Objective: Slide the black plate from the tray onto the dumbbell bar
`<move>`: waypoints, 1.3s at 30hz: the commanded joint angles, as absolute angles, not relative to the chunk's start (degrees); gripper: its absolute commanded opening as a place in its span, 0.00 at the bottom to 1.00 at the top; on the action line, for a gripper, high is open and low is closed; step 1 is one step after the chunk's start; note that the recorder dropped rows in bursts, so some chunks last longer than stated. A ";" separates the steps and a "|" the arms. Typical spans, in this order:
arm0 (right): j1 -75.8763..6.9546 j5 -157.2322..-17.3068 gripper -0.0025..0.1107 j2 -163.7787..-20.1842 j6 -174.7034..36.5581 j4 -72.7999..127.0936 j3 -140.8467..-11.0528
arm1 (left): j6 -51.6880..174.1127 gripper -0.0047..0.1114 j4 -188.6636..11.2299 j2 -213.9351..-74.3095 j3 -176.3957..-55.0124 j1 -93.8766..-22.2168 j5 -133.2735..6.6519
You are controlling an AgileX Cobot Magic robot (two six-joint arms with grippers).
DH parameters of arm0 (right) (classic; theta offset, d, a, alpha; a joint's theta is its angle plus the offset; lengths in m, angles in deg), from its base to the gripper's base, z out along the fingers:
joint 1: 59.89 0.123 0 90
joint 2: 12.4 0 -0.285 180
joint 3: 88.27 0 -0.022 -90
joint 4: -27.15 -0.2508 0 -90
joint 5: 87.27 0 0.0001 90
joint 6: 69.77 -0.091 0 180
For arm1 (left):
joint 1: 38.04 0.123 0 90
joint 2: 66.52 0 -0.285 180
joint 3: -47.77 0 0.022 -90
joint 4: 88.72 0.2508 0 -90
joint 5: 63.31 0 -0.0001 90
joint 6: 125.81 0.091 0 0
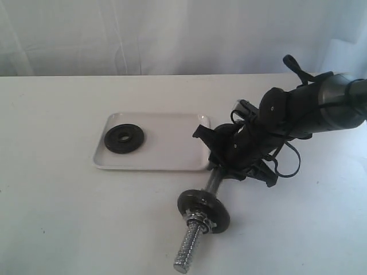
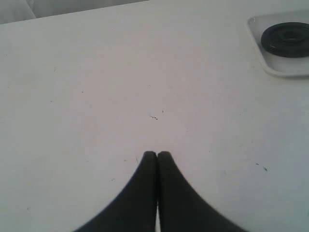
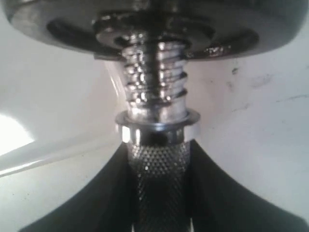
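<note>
A black plate [image 1: 124,138] lies flat at the left end of the white tray [image 1: 172,152]; it also shows in the left wrist view as the black plate [image 2: 286,40] on the tray [image 2: 270,67]. The dumbbell bar [image 1: 192,240] is held aslant over the table right of the tray, its threaded end pointing toward the front, with a black disc [image 1: 203,207] and a silver nut on it. My right gripper [image 1: 221,169] is shut on the bar's knurled middle [image 3: 158,179]; the threads [image 3: 155,82] run up into the disc. My left gripper [image 2: 157,154] is shut and empty over bare table, away from the tray.
The white table [image 1: 57,217] spreads around the tray. A pale curtain [image 1: 143,34] hangs behind the table's far edge. The right arm [image 1: 309,109] reaches in from the upper right above the table.
</note>
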State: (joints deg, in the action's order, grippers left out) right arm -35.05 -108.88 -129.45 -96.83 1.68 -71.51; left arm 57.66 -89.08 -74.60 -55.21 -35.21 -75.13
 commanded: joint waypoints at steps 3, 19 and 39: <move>-37.49 -113.77 0.02 -129.95 -93.94 6.81 -70.98 | 57.16 0.04 -89.05 -74.31 -55.01 -35.37 -75.39; -38.65 -112.92 0.02 -129.95 -70.73 9.17 -70.98 | 57.16 0.04 -89.05 -74.31 -55.01 -35.37 -75.39; -43.91 -113.75 0.02 -128.80 -35.81 9.01 -70.98 | 57.16 0.04 -89.05 -74.31 -55.01 -35.37 -75.39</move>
State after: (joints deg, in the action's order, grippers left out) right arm -42.93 -114.22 -128.51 -41.72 6.76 -71.55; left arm 57.66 -88.72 -74.60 -55.21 -35.21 -75.13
